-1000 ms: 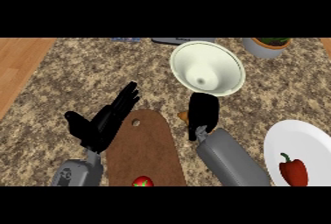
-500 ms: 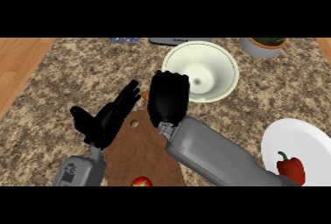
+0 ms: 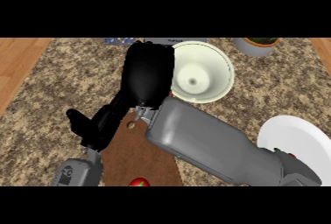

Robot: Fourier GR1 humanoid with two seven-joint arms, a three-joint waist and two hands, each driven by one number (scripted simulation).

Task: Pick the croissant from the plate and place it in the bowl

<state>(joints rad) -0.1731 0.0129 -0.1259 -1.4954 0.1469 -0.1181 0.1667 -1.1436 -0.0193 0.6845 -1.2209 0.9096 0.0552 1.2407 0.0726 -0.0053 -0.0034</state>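
Round cream bowl (image 3: 200, 74), speckled granite counter (image 3: 58, 87)

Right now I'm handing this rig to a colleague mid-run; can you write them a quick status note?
Left hand: open, resting at the brown wooden board's left edge.
Right hand: raised just left of the cream round bowl; any load is hidden.
White round plate: at right, partly behind the right forearm; no croissant visible.
Nothing shows in the bowl, so placement remains.
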